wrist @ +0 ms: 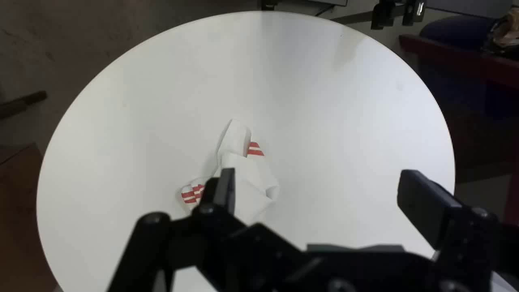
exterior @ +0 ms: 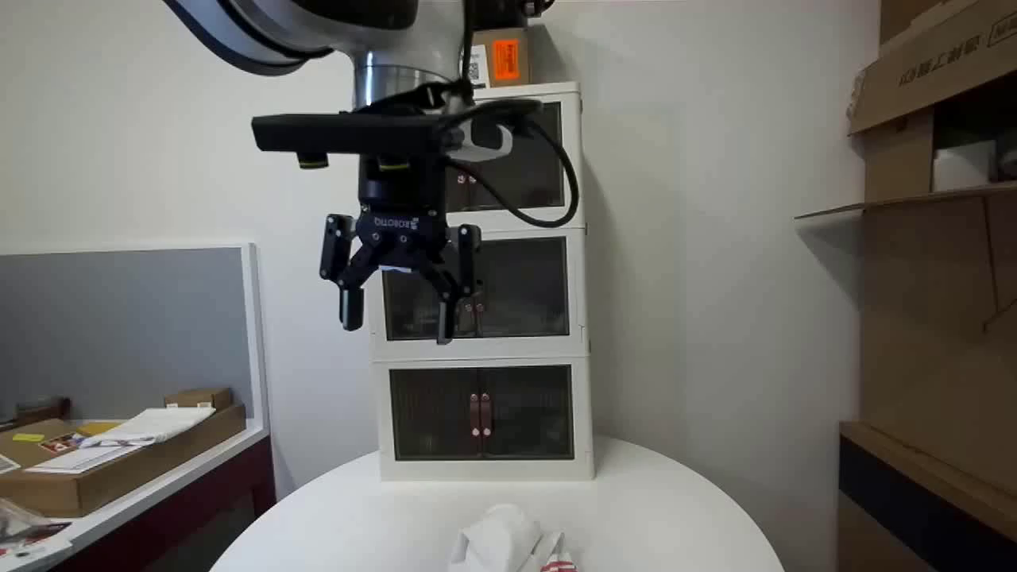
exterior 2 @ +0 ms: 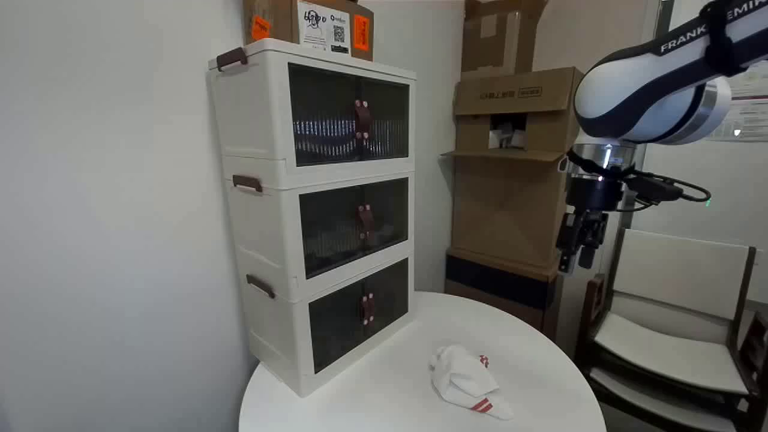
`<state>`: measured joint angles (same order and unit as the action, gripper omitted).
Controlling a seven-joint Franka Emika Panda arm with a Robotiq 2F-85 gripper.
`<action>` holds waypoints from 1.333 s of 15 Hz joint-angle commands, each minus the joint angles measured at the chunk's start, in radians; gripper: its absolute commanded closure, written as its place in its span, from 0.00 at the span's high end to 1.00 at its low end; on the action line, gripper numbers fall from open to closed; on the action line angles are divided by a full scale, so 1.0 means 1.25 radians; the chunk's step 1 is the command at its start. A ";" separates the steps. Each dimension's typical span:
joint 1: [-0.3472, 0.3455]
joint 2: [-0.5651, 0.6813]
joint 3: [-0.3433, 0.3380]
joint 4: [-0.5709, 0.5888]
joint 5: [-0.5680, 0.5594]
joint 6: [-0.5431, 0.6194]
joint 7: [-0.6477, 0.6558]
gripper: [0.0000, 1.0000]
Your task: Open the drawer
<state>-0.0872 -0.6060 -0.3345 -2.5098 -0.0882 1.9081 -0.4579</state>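
The drawer (exterior: 524,286) is the middle of three stacked dark grey, white-framed fronts in a tall white cabinet. It also shows in an exterior view (exterior 2: 333,234), shut, with a small reddish handle (exterior 2: 366,221) at its centre. My gripper (exterior: 399,324) is open and empty, pointing down. In an exterior view the gripper (exterior 2: 576,263) hangs in the air well away from the cabinet front, at about the middle drawer's height. In that view from the front, the arm and gripper hide part of the cabinet. In the wrist view nothing is between the fingers (wrist: 316,178).
The cabinet stands on a round white table (exterior 2: 390,396). A crumpled white cloth with red stripes (exterior 2: 462,378) lies on the table in front of it. A cardboard box (exterior 2: 309,24) sits on top. Large cardboard boxes (exterior 2: 504,204) and a chair (exterior 2: 672,348) stand beyond the table.
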 commanded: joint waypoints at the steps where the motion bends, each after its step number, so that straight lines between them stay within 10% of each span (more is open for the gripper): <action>1: -0.011 0.002 0.010 0.001 0.007 -0.001 -0.006 1.00; 12: -0.012 0.002 0.011 0.001 0.007 -0.001 -0.005 1.00; 20: -0.018 0.176 0.162 0.135 -0.215 0.355 0.112 1.00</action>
<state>-0.1107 -0.5113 -0.2147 -2.4297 -0.2789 2.2335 -0.4045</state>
